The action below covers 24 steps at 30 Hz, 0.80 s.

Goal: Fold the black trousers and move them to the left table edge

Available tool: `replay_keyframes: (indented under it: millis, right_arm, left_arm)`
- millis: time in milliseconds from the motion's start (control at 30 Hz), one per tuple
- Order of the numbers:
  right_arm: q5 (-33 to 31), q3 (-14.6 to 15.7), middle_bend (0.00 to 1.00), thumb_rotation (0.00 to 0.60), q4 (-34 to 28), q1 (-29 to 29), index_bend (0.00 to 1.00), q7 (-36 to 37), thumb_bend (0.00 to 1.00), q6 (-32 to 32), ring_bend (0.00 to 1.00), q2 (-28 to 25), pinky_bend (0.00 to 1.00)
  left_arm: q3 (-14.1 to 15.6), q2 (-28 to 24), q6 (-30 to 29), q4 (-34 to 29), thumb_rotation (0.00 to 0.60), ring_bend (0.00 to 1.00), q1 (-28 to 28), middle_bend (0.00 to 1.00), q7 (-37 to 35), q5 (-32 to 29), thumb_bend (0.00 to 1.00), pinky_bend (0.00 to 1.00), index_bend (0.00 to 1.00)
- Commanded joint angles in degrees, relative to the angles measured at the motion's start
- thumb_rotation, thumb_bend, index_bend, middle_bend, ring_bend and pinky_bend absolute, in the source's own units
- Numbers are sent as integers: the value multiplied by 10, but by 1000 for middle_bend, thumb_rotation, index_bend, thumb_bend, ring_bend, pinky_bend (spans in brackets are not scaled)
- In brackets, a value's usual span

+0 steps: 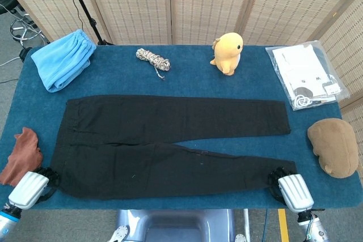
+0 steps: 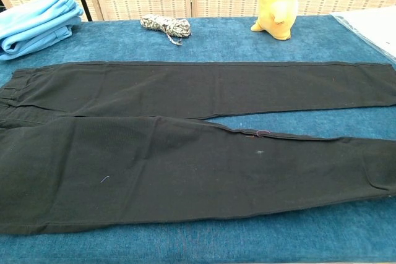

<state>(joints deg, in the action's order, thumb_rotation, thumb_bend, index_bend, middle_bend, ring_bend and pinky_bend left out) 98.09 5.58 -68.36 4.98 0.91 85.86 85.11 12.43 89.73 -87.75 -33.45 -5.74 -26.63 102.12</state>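
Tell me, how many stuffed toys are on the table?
2. The yellow plush toy stands at the far edge, right of the middle, beside the coiled rope. The brown plush toy lies at the right edge, near the trousers' leg ends. None looks hidden.

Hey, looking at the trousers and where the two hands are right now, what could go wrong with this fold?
1. Each hand sits at one corner of the near leg: left hand at the waist, right hand at the cuff. Whether either grips cloth cannot be told, so an end may slip as it lifts.
2. The black trousers lie in a V, so the fold may land crooked.
3. The brown cloth lies at the left edge, where the folded trousers could land on it.
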Motion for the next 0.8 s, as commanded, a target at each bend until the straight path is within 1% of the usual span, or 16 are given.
replay_keyframes:
  millis: [33, 267, 467, 667, 733, 800]
  right_arm:
    - [0, 0, 538, 600, -1, 0, 596, 0, 627, 0, 385, 0, 563]
    - [1, -3, 540, 600, -8, 3, 600, 4, 627, 2, 387, -4, 563]
    - [-10, -20, 542, 600, -15, 14, 603, 9, 635, -3, 390, -5, 563]
    - [-43, -41, 543, 600, -28, 29, 605, 32, 637, -36, 390, -16, 563]
    - [-65, -49, 543, 600, -37, 37, 605, 61, 638, -61, 390, -24, 564]
    - [-78, -54, 543, 600, -37, 43, 606, 74, 640, -79, 391, -31, 565]
  left_arm:
    - [-2, 0, 2, 0, 600, 410, -3, 630, -4, -2, 400, 446, 636]
    - [-13, -15, 7, -26, 600, 417, -19, 637, 0, -10, 400, 452, 643]
    - [-27, -40, 25, -77, 600, 427, -51, 644, 13, -15, 398, 459, 654]
    - [-43, -68, 74, -146, 600, 431, -93, 649, 30, -28, 390, 462, 660]
    - [-56, -77, 89, -169, 600, 432, -110, 651, 41, -36, 389, 463, 663]
    - [-66, -84, 100, -188, 600, 432, -120, 651, 59, -44, 390, 464, 663]
